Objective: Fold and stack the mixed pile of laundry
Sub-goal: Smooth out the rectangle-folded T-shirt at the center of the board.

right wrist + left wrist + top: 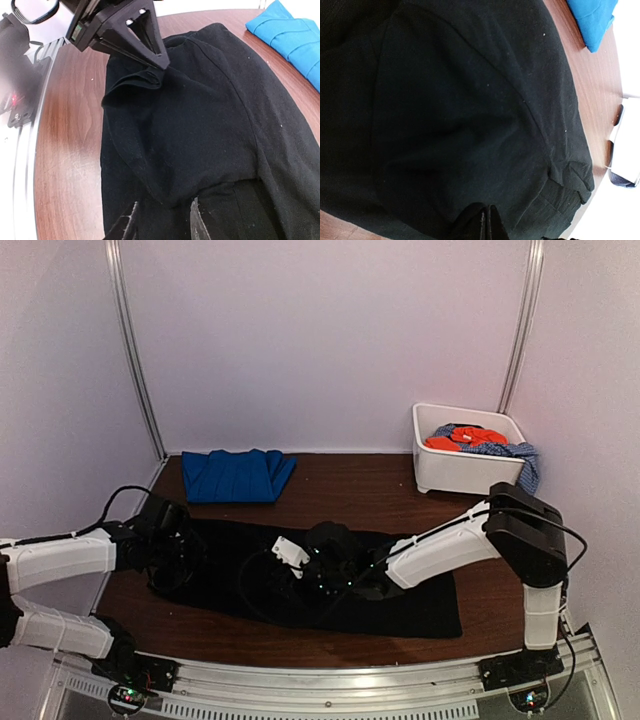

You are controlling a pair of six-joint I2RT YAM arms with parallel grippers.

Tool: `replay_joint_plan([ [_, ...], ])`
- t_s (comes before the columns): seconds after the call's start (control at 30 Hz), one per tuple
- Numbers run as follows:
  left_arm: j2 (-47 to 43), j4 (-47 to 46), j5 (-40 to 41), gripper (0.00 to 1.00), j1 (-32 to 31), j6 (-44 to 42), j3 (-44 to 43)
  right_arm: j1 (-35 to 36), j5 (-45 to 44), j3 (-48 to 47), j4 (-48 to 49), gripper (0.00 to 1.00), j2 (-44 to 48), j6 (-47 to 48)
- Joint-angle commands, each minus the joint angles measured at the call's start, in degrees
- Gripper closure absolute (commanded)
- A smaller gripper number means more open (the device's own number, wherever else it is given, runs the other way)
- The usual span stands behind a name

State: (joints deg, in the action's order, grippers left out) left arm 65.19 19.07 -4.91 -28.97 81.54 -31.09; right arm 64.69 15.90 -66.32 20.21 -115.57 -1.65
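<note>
A large black garment [400, 595] lies spread across the wooden table. My left gripper [182, 552] is at its left edge, shut on a raised fold of the black cloth; the right wrist view shows it [159, 62] pinching that fold. In its own view the fingers [487, 224] are pressed together over black cloth [470, 115]. My right gripper [275, 575] is over the garment's middle, open, its fingers [162, 222] either side of a folded-over edge of black cloth [200, 130]. A folded royal-blue garment [237, 476] lies at the back left. Orange-red [462, 437] and blue-white speckled [508, 452] garments lie in the tub.
The white plastic tub [462, 472] stands at the back right, the speckled cloth hanging over its right rim. The blue garment also shows in the right wrist view [295, 35]. Bare wood [350, 490] lies between the blue garment and the tub. A metal rail [330, 680] runs along the near edge.
</note>
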Motion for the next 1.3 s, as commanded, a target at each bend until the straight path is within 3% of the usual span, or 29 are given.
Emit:
replay_joint_plan([
  [0.0,1.2,-4.7,-1.4,1.00,1.6,-1.5,-1.0,1.6,-3.6,-2.6,3.0,0.66,-2.6,0.9],
  [0.1,3.2,-6.8,-2.4,1.00,3.2,-1.6,-0.3,2.2,-3.7,-4.6,2.1,0.64,-4.2,2.9],
  [0.47,10.3,-11.4,-6.1,1.00,4.0,-2.1,0.5,3.9,-8.0,-11.6,-4.0,0.32,-9.4,4.1],
  [0.53,10.1,-11.4,-5.9,1.00,4.0,-2.2,0.6,4.5,-10.2,-11.9,-4.4,0.21,-9.7,4.3],
  [0.57,10.1,-11.2,-5.8,1.00,4.0,-2.3,0.7,4.7,-11.0,-12.2,-4.8,0.08,-9.9,4.7],
  [0.67,9.9,-11.1,-5.7,1.00,4.2,-2.1,0.9,5.8,-13.7,-13.4,-6.0,0.02,-10.9,6.0],
  [0.97,8.2,-10.1,-5.5,1.00,4.2,-2.4,1.1,6.2,-31.5,-16.1,-9.7,0.26,-12.2,3.2],
  [1.13,6.4,-8.0,-4.1,1.00,4.3,-2.7,1.1,6.2,-29.4,-11.6,-7.0,0.44,-7.9,4.1],
  [1.17,5.8,-7.6,-3.8,1.00,4.4,-2.7,1.1,6.2,-28.0,-10.7,-6.5,0.50,-7.2,4.8],
  [1.27,3.6,-6.9,-2.4,1.00,4.4,-4.2,0.0,6.2,-21.8,-8.5,-5.2,0.81,-6.4,7.6],
])
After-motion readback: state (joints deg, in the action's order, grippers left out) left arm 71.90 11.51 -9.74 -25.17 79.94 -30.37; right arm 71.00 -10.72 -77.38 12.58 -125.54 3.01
